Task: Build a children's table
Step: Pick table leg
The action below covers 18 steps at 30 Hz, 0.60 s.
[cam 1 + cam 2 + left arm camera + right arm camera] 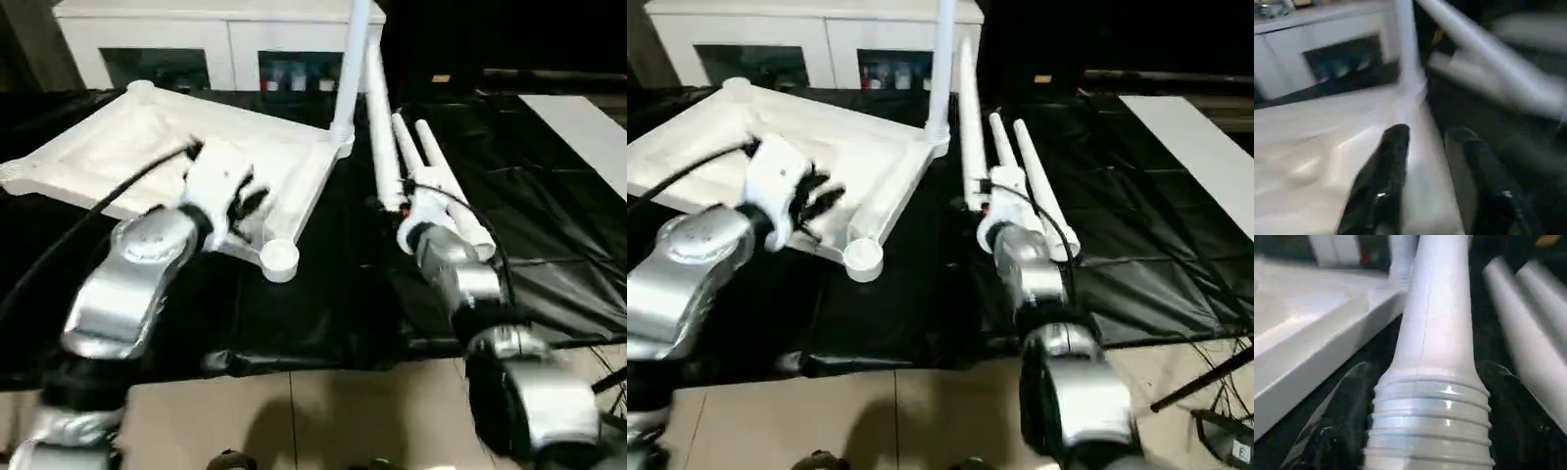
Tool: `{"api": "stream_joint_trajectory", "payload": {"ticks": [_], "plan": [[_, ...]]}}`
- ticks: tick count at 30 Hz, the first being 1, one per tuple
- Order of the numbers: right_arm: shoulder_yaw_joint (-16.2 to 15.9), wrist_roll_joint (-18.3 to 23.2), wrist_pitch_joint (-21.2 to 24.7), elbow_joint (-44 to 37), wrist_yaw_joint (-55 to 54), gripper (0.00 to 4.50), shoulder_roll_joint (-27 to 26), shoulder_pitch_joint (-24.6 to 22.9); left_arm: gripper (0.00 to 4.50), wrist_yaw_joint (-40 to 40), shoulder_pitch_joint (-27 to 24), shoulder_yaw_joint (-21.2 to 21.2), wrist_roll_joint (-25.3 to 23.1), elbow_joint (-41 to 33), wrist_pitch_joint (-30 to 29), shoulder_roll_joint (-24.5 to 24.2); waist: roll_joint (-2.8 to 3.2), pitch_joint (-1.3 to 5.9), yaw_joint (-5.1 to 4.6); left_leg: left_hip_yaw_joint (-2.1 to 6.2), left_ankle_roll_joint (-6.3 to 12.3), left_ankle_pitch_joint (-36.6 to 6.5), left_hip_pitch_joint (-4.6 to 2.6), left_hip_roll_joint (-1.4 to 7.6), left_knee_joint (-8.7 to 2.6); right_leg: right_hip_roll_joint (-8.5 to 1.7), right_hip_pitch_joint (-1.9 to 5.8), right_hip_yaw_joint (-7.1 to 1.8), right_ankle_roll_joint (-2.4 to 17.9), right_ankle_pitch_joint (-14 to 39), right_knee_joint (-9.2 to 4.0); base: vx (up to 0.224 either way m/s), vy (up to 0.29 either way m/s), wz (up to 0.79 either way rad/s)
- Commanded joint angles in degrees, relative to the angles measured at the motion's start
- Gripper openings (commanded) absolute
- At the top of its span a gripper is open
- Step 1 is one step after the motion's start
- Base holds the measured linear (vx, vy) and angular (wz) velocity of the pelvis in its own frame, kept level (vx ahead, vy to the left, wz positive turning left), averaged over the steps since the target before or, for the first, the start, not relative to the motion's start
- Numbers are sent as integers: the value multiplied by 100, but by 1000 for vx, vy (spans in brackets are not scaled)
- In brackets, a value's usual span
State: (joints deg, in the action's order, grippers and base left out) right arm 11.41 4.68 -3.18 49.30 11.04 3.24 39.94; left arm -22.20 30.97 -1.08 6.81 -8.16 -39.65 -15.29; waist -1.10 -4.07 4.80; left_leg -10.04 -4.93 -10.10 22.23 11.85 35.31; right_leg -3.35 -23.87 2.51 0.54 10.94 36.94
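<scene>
At 6 o'clock, nearest of all, a tan floor (323,411). Just past it, a black cloth (323,313) spread under all the parts.

At 8 o'clock, the silver left arm, reaching up toward 11 o'clock. At its tip, the left gripper (245,201), over the near long side of the tabletop (118,147). Black fingers (1383,166) a little way apart, with the white rim showing in the small gap. Hard to tell if touching it.

At 4 o'clock, the silver right arm, pointing toward 12 o'clock. At its tip, the right gripper (1430,431), fingers closed around the screw end of a lying leg (382,147).

Toward 10 o'clock, the tabletop itself, white, lying upside down on the cloth. Near the middle, its closest corner socket (279,257), round and open. At the next corner, toward 12 o'clock, a standing leg (351,59), straight up in its socket.

Toward 1 o'clock, just beside the lying leg, two more legs (446,181) flat on the cloth.

At 2 o'clock, a flat white board (588,127). Farthest away, at 11 o'clock, a white cabinet (216,39) with glass doors.
</scene>
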Motion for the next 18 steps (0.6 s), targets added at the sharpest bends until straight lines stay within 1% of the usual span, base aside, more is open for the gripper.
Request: {"api": "stream_joint_trajectory", "payload": {"ticks": [1, 2, 3, 4, 5, 6, 7, 8, 9, 10, 11, 12, 13, 14, 15, 16, 17, 18], "plan": [[-27, -20, -545, -973, -122, 277, -40, -376, 176, 187, 227, 455, 702, 60, -85, 509, 47, 510, -7, -13, -73, -718, -96, 65, -378, -328, 359, -220, 1272, -1, -357, 0, 0, 0], [-80, -83, -711, -1251, -130, 277, -62, -548, 197, 217, 269, 580, 889, 82, -114, 676, 17, 511, 14, -10, -55, -717, -94, 65, -376, -330, 360, -224, 1243, -66, -352, 0, 0, 0], [-105, -78, -755, -1433, -91, 277, -92, -663, 213, 219, 288, 611, 965, 91, -115, 749, 10, 513, 22, -4, -23, -719, -84, 57, -380, -329, 369, -217, 1229, -58, -357, 0, 0, 0], [-141, -53, -868, -1744, -7, 277, -150, -869, 220, 246, 335, 672, 1095, 131, -120, 891, -5, 489, -9, -5, 47, -844, -69, 43, -394, -316, 362, -214, 1156, 173, -385, 0, 0, 0], [-237, -137, -1032, -1920, 31, 277, -145, -1015, 222, 259, 373, 743, 1229, 171, -165, 1009, -10, 471, -8, -15, 69, -959, -87, 47, -387, -325, 335, -224, 1058, 432, -427, 0, 0, 0], [-384, -229, -1152, -2095, 124, 277, -126, -1173, 228, 273, 421, 817, 1355, 211, -235, 1124, -33, 456, -19, -15, 63, -1061, -80, 36, -391, -323, 340, -223, 976, 727, -458, 0, 0, 0], [-472, -265, -1269, -2290, 157, 277, -137, -1328, 243, 276, 478, 889, 1480, 259, -294, 1245, -28, 453, -15, -15, 75, -1117, -86, 37, -394, -323, 330, -223, 932, 863, -479, 0, 0, 0], [-485, -270, -1286, -2319, 161, 277, -138, -1352, 257, 277, 486, 900, 1499, 266, -302, 1263, -24, 443, -26, -19, 78, -1192, -90, 30, -389, -318, 309, -225, 848, 1089, -512, 0, 0, 0], [-694, -317, -1428, -2733, 256, 277, -159, -1635, 257, 236, 598, 1023, 1754, 319, -471, 1478, -35, 432, -46, -14, 84, -1229, -86, 30, -396, -314, 304, -223, 809, 1208, -522, 0, 0, 0], [-850, -382, -1530, -2917, 344, 276, -141, -1764, 265, 217, 652, 1077, 1880, 332, -546, 1581, -28, 430, -34, -16, 93, -1288, -94, 27, -390, -312, 286, -223, 729, 1386, -550, 0, 0, 0], [-1084, -463, -1632, -3099, 513, 276, -105, -1897, 269, 199, 712, 1129, 2021, 338, -634, 1692, -43, 427, -45, -9, 96, -1298, -86, 37, -397, -314, 285, -220, 720, 1435, -550, 0, 0, 0], [-1197, -499, -1669, -3165, 604, 276, -85, -1948, 276, 199, 738, 1147, 2074, 340, -667, 1736, -47, 422, -49, 11, 122, -1326, -61, 41, -413, -309, 294, -209, 670, 1503, -561, 0, 0, 0], [-1230, -512, -1661, -3215, 634, 276, -86, -1980, 287, 219, 746, 1152, 2119, 340, -680, 1744, -48, 422, -67, 25, 119, -1323, -42, 39, -419, -307, 304, -202, 677, 1506, -546, 0, 0, 0], [-1243, -518, -1657, -3235, 646, 276, -86, -1994, 297, 228, 750, 1154, 2138, 341, -686, 1747, -39, 424, -79, 18, 142, -1376, -65, 41, -413, -299, 277, -208, 682, 1507, -562, 0, 0, 0], [-1404, -611, -1681, -3356, 733, 276, -97, -2053, 302, 350, 808, 1236, 2255, 450, -684, 1808, -11, 407, -97, 14, 151, -1424, -71, 36, -409, -291, 264, -218, 714, 1491, -571, 0, 0, 0], [-1404, -611, -1681, -3356, 733, 276, -97, -2053, 305, 350, 808, 1236, 2255, 450, -684, 1808, -25, 407, -105, 18, 151, -1435, -61, 34, -415, -289, 279, -215, 705, 1507, -572, 0, 0, 0], [-1497, -653, -1695, -3408, 778, 276, -92, -2081, 317, 384, 836, 1286, 2336, 490, -690, 1839, -26, 412, -106, 23, 153, -1423, -55, 34, -417, -296, 291, -215, 696, 1501, -568, 0, 0, 0], [-1664, -667, -1689, -3467, 923, 275, -94, -2113, 340, 412, 880, 1416, 2547, 503, -754, 1931, -25, 414, -118, 19, 156, -1394, -61, 31, -406, -290, 292, -215, 705, 1434, -560, 0, 0, 0]]}}
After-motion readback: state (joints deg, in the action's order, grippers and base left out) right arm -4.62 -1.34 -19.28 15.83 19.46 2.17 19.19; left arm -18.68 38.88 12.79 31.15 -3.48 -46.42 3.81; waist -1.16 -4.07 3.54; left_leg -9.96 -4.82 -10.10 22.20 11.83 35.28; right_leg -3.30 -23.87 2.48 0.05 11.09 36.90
